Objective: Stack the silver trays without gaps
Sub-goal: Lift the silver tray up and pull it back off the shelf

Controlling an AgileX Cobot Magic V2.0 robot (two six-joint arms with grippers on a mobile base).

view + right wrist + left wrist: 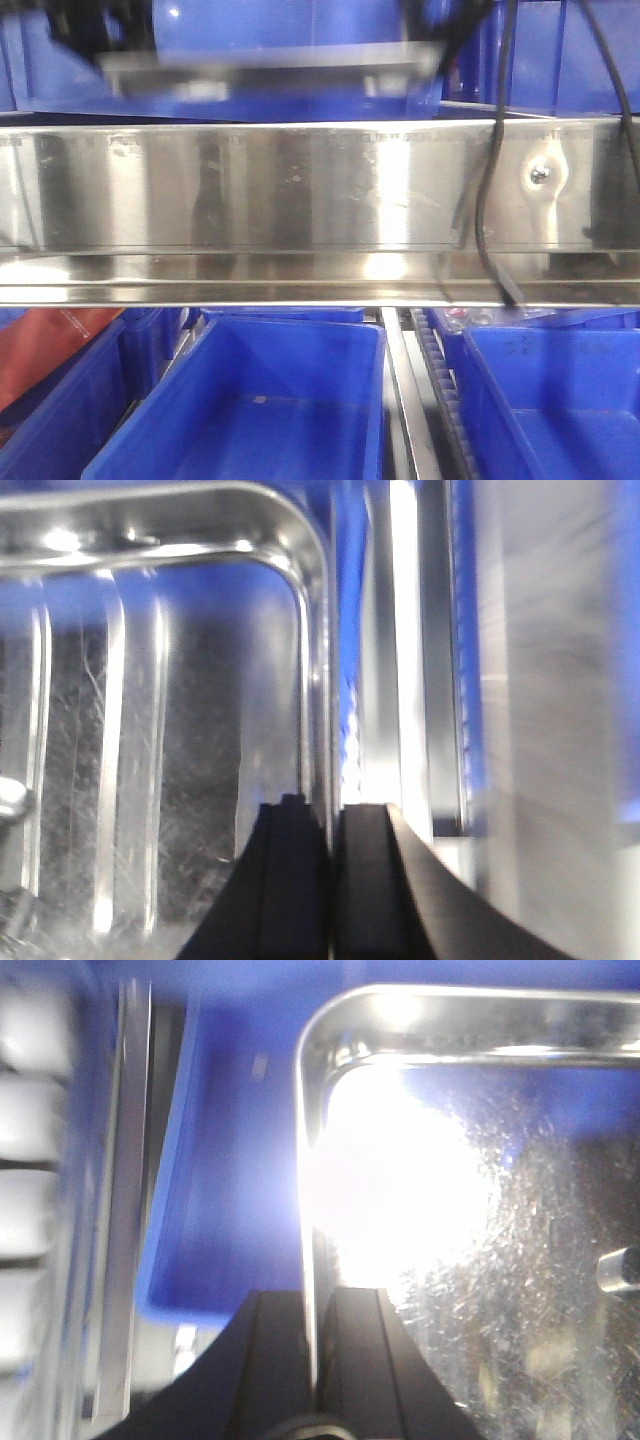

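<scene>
- silver tray (270,72) is hanging above the shelf rail (300,190), blurred.
- left gripper (314,1360) is pinching the tray's left rim between its jaws.
- right gripper (331,880) is pinching the right rim.

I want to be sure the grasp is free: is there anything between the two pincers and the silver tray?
Nothing visible stands between them. The left pincer and the right pincer each pinch the thin rim of the silver tray directly, on opposite sides, with the metal edge running straight into each closed grip.
</scene>
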